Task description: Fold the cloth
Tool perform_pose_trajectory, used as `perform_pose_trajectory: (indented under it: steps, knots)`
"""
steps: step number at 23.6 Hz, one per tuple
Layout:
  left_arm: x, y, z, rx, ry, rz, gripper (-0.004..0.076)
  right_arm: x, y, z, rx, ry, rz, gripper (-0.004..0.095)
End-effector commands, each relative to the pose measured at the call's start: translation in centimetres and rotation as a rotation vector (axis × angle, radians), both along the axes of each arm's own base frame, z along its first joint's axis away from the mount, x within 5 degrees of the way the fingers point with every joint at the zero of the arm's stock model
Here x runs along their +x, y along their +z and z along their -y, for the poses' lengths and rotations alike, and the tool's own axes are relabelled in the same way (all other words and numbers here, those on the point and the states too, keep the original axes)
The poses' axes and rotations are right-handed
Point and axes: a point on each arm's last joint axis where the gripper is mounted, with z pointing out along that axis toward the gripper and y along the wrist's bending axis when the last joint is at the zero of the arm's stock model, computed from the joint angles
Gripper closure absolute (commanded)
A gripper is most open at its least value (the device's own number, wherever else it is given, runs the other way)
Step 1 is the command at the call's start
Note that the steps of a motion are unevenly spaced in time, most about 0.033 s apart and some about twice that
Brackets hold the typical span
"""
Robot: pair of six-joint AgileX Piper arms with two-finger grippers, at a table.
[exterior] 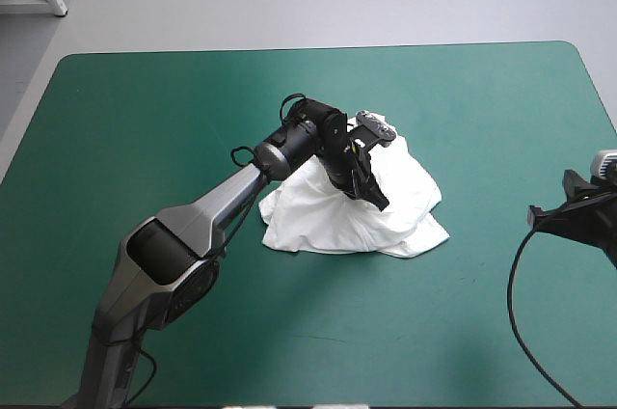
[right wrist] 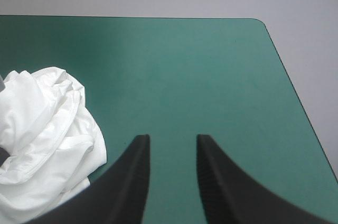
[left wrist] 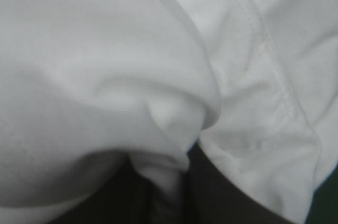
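The white T-shirt (exterior: 386, 211) lies as a crumpled heap near the middle of the teal-green table (exterior: 145, 120). My left gripper (exterior: 371, 195) is holding a fold of the shirt up above the table. In the left wrist view white cloth (left wrist: 105, 76) fills nearly everything, and a fold of it is pinched between the black fingers (left wrist: 227, 197) of the left gripper (left wrist: 169, 192). My right gripper (exterior: 542, 217) hovers by the table's right edge, well clear of the shirt. In its own view the right gripper (right wrist: 172, 140) stands open over bare cover, with the T-shirt (right wrist: 47, 129) off to one side.
The table's far edge (right wrist: 158, 18) and its rounded far right corner lie ahead of the right gripper. Bare teal-green cover (exterior: 289, 332) surrounds the heap on every side.
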Motion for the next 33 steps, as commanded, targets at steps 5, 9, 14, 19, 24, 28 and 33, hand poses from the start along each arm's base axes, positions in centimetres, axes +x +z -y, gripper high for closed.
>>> perform_pose_trajectory:
  steps: [5,9,14,19,24,28,33]
  knots:
    - [-3.4,11.3,-2.4,-0.205,-0.015,0.164,0.0339,-0.2,1.8,0.0,-0.012,-0.002,0.11,0.0301]
    - [-5.6,15.9,-4.8,-0.237,-0.014,0.26,0.0325,-0.1,2.0,0.0,-0.012,-0.002,0.129,0.0301]
    - [-7.4,15.8,-8.4,-0.069,0.07,0.261,0.0328,-0.2,1.8,-0.1,0.007,0.005,0.108,0.03]
    - [-9.8,11.3,-12.8,-0.062,0.186,0.261,0.0328,-0.2,1.7,-0.2,0.019,0.014,0.098,0.0301]
    - [-9.9,5.9,-14.8,-0.044,0.266,0.197,0.0328,-0.2,1.7,-0.3,0.024,0.023,0.1,0.0301]
    - [-9.7,2.3,-16.0,-0.103,0.357,0.144,0.0328,-0.2,1.7,-0.4,0.046,0.031,0.096,0.0302]
    - [-9.2,0.5,-16.3,-0.087,0.374,0.139,0.0328,-0.1,1.8,-0.5,0.044,0.046,0.105,0.0304]
